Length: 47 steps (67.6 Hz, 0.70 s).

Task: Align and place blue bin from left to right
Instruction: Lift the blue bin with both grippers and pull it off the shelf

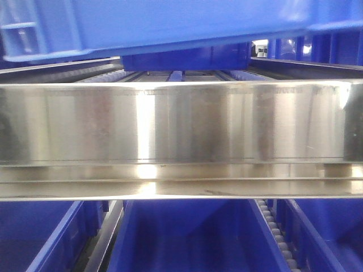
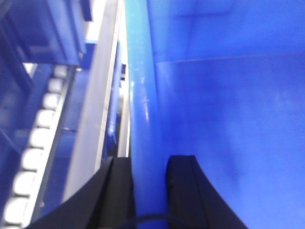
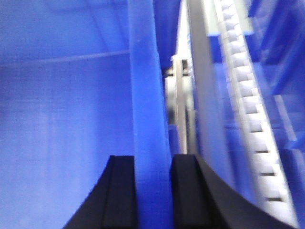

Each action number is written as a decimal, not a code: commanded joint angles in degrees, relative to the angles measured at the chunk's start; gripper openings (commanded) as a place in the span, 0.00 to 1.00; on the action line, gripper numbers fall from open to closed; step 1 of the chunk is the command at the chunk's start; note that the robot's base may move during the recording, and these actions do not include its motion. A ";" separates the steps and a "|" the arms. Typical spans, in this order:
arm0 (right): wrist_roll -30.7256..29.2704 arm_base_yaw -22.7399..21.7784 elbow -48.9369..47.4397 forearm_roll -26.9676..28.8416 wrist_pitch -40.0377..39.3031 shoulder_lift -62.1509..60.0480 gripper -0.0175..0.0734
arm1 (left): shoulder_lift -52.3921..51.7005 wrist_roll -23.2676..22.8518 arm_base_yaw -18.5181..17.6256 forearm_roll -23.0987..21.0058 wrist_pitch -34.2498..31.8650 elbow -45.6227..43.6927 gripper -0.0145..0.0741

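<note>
Bin [image 1: 170, 22] gripped on both sides.
Front view: bin at 12 o'clock, above steel beam [image 1: 181, 124]. Left wrist: left gripper [image 2: 150, 164] at 6 o'clock, clenched on bin wall. Right wrist: right gripper [image 3: 153, 162] at 6 o'clock, likewise grasping bin wall.

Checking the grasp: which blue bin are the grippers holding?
The topmost blue bin, tilted above the steel rail; the left gripper and right gripper clamp its rim.

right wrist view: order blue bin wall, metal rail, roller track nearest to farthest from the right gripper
1. blue bin wall: clamped between the fingers of the right gripper.
2. metal rail: just right of the wall.
3. roller track: farther right, beyond the rail.
</note>
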 commanded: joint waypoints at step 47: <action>10.31 7.83 29.16 -8.93 -10.23 -21.35 0.10 | -8.61 -7.05 -12.15 7.71 3.04 2.84 0.04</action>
